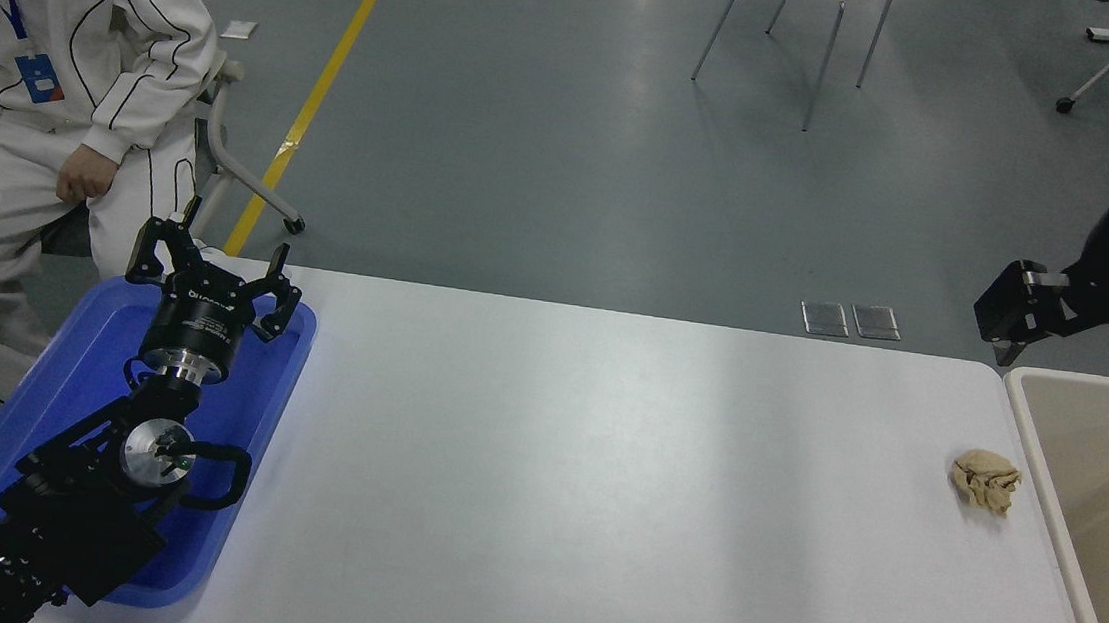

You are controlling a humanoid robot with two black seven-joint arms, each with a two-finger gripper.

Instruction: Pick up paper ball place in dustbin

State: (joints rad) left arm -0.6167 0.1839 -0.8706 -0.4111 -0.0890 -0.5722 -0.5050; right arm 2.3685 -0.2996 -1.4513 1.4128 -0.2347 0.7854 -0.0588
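Note:
The paper ball (984, 480), a small tan wad of wrinkly paper, lies on the white table (600, 476) near its right edge, just left of the dustbin. The dustbin (1034, 434) is beige with a thick cream rim and is cut off at the picture's right edge. My right gripper (1015, 304) hangs off the table's far right corner, above and behind the dustbin, well away from the ball. My left gripper (214, 267) is parked at the lower left over the blue tray, its fingers spread open and empty.
A shallow blue tray (273, 377) lies at the table's left end under my left arm. A person in white sits at the top left, hand (84, 178) on the knee. A white chair (800, 32) stands on the floor beyond the table.

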